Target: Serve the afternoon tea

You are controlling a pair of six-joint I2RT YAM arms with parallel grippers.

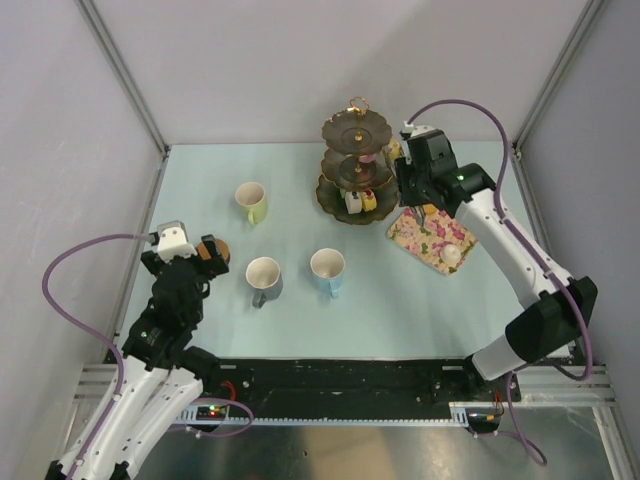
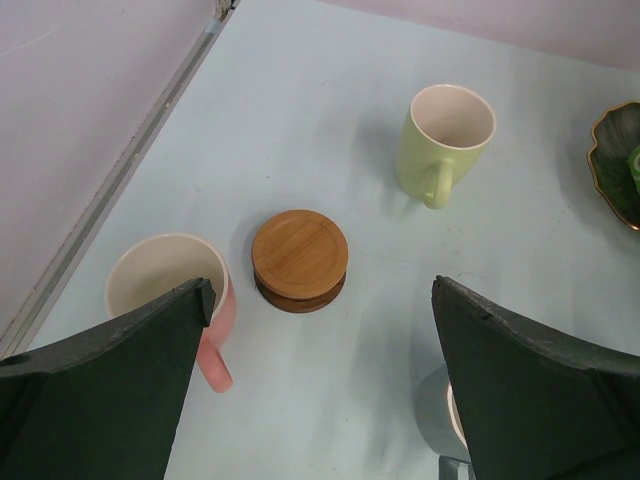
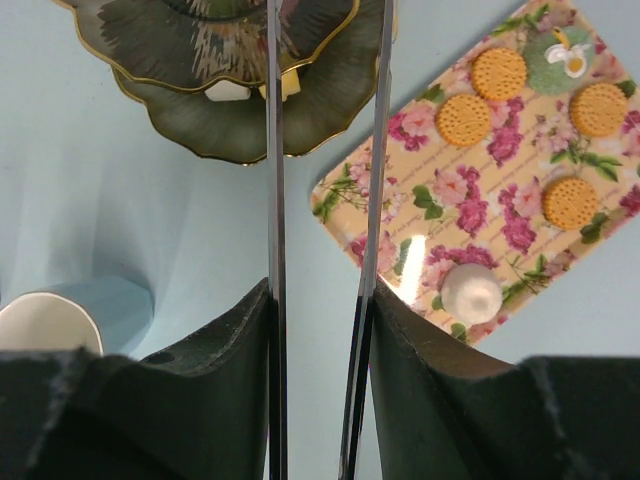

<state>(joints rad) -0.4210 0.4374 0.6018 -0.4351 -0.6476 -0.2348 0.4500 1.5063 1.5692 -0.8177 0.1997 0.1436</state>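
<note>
The dark gold-rimmed stand (image 1: 355, 160) stands at the back with small cakes (image 1: 360, 200) on its bottom tier. My right gripper (image 1: 415, 190) is beside it, shut on metal tongs (image 3: 275, 150) whose blades reach over the stand's rim (image 3: 220, 60); the tips are out of view. Yellow-green mug (image 1: 251, 201), grey mug (image 1: 264, 278) and blue mug (image 1: 328, 270) stand mid-table. My left gripper (image 2: 322, 300) is open and empty, above the table between the pink mug (image 2: 165, 285) and the grey mug (image 2: 445, 415). The stacked brown coasters (image 2: 299, 255) lie just ahead.
The floral tray (image 3: 480, 200) lies right of the stand, holding a white cake (image 3: 470, 292), several round orange cakes (image 3: 498, 72) and a green one (image 3: 560, 60). The left wall rail (image 2: 120, 180) runs close to the pink mug.
</note>
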